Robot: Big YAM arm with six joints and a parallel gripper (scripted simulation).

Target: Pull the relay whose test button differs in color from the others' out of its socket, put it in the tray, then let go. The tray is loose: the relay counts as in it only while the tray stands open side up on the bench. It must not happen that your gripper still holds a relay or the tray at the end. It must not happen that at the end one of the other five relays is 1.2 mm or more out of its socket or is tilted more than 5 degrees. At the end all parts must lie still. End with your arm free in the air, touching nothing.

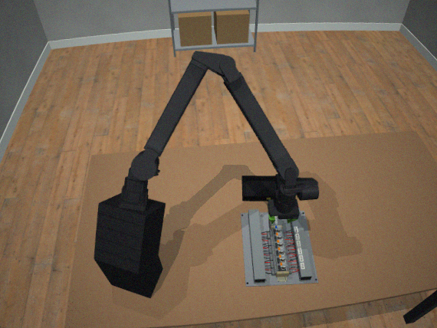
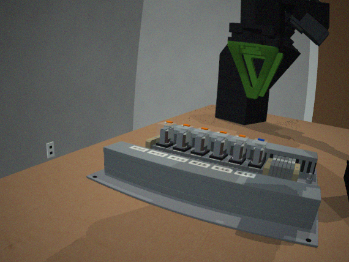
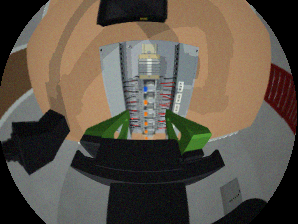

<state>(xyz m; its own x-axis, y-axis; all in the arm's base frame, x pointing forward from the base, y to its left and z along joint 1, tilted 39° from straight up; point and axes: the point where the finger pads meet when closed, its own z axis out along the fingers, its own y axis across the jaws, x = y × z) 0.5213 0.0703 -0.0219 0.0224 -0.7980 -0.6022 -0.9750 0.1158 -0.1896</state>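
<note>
The relay with the blue test button (image 1: 276, 227) (image 2: 258, 155) (image 3: 145, 89) sits in its socket at the end of the row nearest the terminal blocks. The other relays (image 2: 239, 151) (image 3: 145, 102) have orange buttons and are seated too. My gripper (image 1: 282, 219) (image 2: 257, 97) (image 3: 147, 113) is open with green fingers, nothing between them. It points down, well above the panel, near its terminal-block end. The black tray (image 1: 254, 198) (image 3: 115, 23) stands beyond that end of the panel. It looks open side up; its dark inside is hard to make out.
The grey mounting plate (image 1: 246, 249) (image 2: 294, 233) (image 3: 112, 52) carries two raised wiring ducts beside the relay row, the labelled one (image 2: 196, 180) nearest the exterior camera. Terminal blocks (image 2: 281, 166) (image 3: 149, 66) stand beside the blue-button relay. Red and black wires run along both sides.
</note>
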